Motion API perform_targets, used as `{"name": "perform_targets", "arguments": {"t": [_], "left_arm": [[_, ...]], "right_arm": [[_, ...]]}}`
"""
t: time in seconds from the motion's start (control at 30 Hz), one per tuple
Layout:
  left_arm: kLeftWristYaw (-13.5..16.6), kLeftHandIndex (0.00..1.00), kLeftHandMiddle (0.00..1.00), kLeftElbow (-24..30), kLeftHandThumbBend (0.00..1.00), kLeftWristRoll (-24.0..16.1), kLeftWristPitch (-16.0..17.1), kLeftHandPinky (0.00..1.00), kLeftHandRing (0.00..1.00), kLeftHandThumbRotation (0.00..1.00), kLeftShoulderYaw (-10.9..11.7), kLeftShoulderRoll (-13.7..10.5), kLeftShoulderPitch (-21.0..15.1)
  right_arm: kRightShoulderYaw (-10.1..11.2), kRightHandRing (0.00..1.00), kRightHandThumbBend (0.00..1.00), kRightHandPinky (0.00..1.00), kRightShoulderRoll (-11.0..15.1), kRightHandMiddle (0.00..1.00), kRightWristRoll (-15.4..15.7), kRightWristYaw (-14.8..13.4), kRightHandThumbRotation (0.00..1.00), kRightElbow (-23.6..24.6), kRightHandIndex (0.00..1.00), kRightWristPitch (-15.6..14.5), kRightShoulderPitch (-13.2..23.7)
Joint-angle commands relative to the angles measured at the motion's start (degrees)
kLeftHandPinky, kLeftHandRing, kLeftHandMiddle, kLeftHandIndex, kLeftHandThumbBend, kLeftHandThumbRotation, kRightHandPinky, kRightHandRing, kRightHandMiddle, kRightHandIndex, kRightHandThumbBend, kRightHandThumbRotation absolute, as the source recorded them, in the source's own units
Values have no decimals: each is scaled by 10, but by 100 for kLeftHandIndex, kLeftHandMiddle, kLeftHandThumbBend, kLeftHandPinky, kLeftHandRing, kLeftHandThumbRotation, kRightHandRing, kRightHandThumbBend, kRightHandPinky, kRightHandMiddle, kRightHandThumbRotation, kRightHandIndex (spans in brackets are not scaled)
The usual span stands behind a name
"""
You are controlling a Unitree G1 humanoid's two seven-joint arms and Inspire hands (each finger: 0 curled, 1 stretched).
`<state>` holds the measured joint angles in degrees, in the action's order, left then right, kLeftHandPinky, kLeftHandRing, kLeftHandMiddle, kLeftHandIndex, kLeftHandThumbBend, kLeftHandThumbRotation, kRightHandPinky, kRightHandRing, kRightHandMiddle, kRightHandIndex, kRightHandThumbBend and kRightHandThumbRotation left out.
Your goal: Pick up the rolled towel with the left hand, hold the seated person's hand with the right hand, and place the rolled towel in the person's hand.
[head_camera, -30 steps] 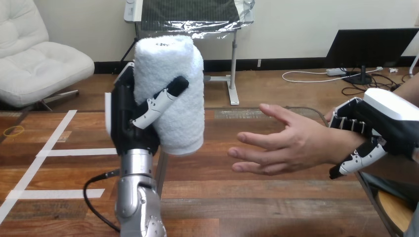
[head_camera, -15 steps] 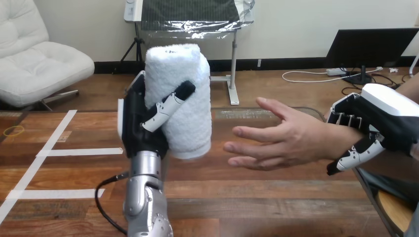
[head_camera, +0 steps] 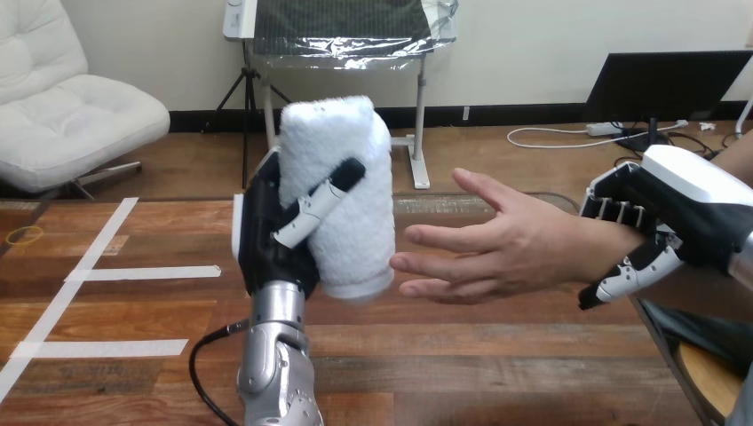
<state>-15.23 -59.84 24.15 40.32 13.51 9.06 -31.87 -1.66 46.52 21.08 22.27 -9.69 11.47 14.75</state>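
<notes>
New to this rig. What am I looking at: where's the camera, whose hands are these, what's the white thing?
The camera sits on a humanoid robot's head and looks forward and down across a wooden table. The machine arms are the robot's own. Its left robot hand, on a silver forearm, has fingers and thumb curled round a white rolled towel and holds it upright above the table. At the right, the right robot hand grips a seated person's wrist, fingers over it and thumb under. The person's hand is open, fingers stretched toward the towel. Towel and fingertips are very close; I cannot tell whether they touch. On the table lie white tape strips, at the left.
</notes>
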Motion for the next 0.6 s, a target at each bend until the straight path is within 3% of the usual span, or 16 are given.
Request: {"name": "perform_targets", "arguments": {"t": [0.0, 0.57], "left_arm": [[-18, 42, 40, -12, 61, -4, 26, 30, 34, 0, 5, 35, -104], [2, 42, 39, -32, 67, -31, 44, 31, 34, 0, -17, 71, -122]], "right_arm": [[-21, 34, 91, 29, -38, 40, -5, 5, 3, 6, 42, -15, 44], [-37, 34, 92, 29, -56, 40, 6, 9, 6, 17, 42, -30, 67]]}}
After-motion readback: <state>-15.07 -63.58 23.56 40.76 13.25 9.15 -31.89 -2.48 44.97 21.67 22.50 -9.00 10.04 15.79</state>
